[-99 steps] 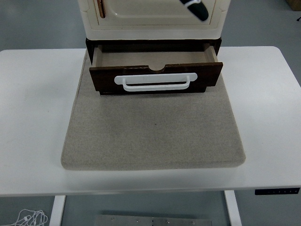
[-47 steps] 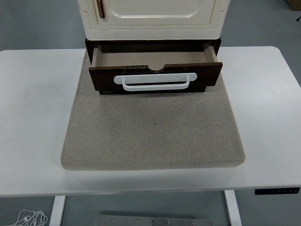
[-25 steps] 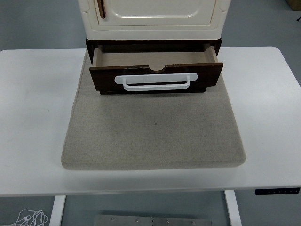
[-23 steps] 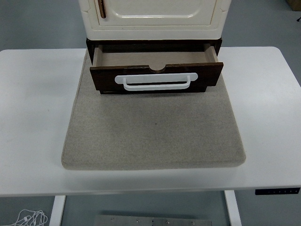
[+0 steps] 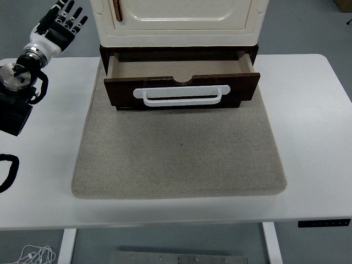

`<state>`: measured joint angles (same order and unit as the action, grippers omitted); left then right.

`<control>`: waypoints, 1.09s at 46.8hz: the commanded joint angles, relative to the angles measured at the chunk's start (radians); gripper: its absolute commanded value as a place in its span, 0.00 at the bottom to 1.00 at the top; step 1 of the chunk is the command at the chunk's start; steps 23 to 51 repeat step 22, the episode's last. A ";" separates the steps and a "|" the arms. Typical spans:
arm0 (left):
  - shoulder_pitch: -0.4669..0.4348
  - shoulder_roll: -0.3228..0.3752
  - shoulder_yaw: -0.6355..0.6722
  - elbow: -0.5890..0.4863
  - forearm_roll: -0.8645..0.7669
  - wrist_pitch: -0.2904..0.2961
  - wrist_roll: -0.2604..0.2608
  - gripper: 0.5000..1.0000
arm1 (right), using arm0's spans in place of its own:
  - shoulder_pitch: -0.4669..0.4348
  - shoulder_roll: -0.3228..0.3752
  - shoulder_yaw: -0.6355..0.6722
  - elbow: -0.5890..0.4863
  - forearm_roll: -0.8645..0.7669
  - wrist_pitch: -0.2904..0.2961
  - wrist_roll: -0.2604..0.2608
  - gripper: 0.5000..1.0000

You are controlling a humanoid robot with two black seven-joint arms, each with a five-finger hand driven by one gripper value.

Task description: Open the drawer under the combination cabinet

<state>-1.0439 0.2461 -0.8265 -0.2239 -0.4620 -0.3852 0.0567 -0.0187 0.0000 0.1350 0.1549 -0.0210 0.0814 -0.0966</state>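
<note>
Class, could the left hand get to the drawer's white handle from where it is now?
Probably yes. The left hand is raised beside the cabinet, fingers spread and holding nothing. The white handle faces the bare mat on the open drawer, and nothing lies between.

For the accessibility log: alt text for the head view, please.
A dark wooden drawer with a white handle stands pulled open and empty under a cream cabinet on a grey mat. The left hand is raised at upper left, fingers open, touching nothing.
</note>
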 commanded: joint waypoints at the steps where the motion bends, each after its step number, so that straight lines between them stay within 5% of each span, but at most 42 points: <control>1: 0.015 -0.017 -0.011 -0.002 -0.052 -0.003 -0.002 1.00 | -0.001 0.000 0.002 0.000 0.001 0.000 0.000 0.86; 21: 0.021 -0.087 -0.049 0.000 -0.069 -0.004 -0.031 1.00 | -0.001 0.000 0.002 0.005 0.001 0.001 0.000 0.85; 51: 0.021 -0.087 -0.049 0.000 -0.069 -0.004 -0.032 1.00 | -0.001 0.000 0.002 0.005 0.001 0.001 0.000 0.85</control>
